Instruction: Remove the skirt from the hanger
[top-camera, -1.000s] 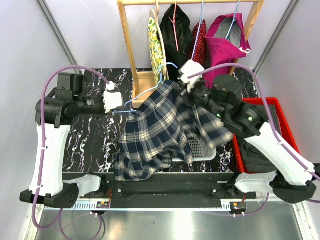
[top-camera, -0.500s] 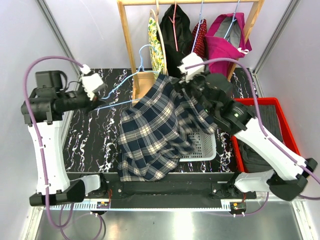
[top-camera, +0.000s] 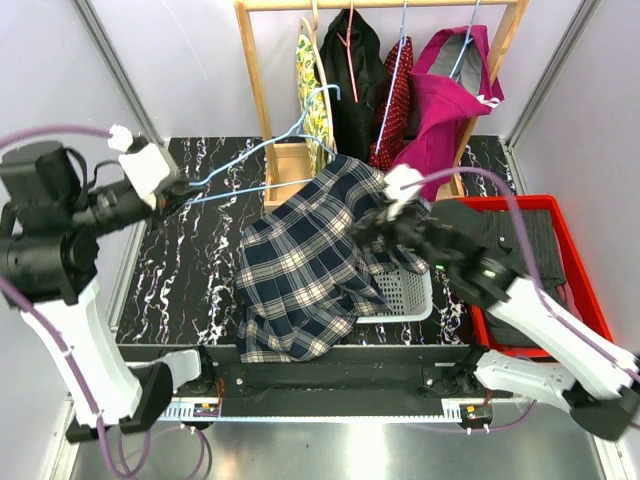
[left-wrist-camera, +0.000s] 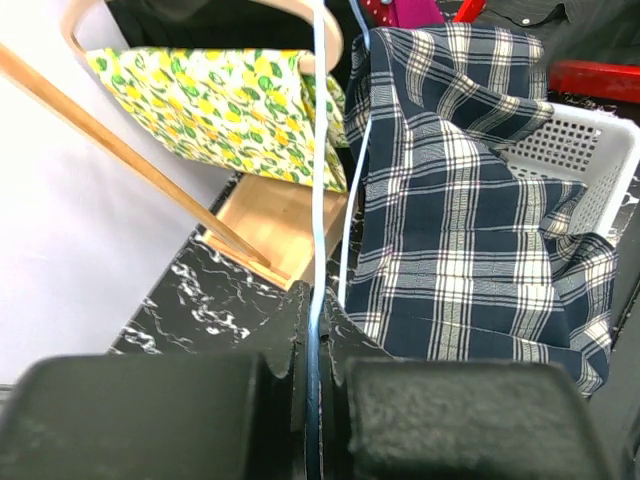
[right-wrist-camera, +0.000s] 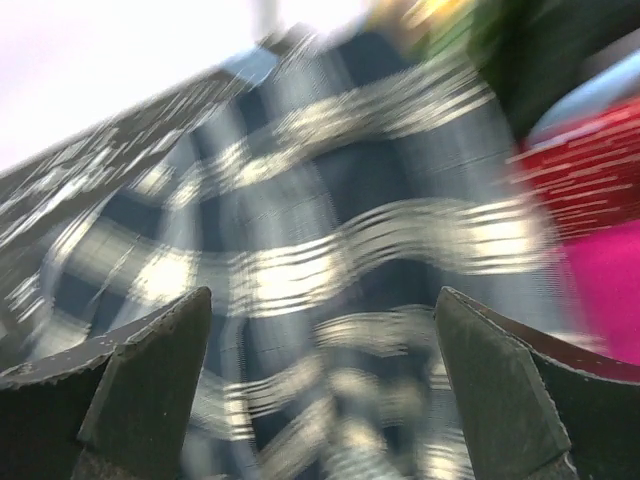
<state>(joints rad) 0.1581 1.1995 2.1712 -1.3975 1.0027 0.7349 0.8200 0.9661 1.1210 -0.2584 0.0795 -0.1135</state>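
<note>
Left: the left gripper (top-camera: 178, 192) was closed on the light blue wire hanger (top-camera: 262, 152), whose thin wire was seen pinched between the black fingers (left-wrist-camera: 275, 345) in the left wrist view. The hanger was held above the black marble-patterned table (top-camera: 195, 275), with its hook raised in front of the yellow floral garment (top-camera: 312, 92) on the wooden clothes rack (top-camera: 256, 95).

Centre: the navy and white plaid skirt (top-camera: 300, 265) was spread in a heap, partly on the table and partly over the white perforated plastic basket (top-camera: 408, 292); its lower hem hung over the near table edge. From above, the skirt lay down and to the right of the hanger. From the left wrist, one hanger wire ran just beside the skirt's edge; contact could not be judged.

Right: the right gripper (top-camera: 372, 232) was placed over the skirt's upper right part, above the basket. Its jaws were spread wide with nothing held between them, and blurred plaid cloth was visible beyond them. A red plastic bin (top-camera: 570, 262) with dark clothing stood at the far right.
</note>
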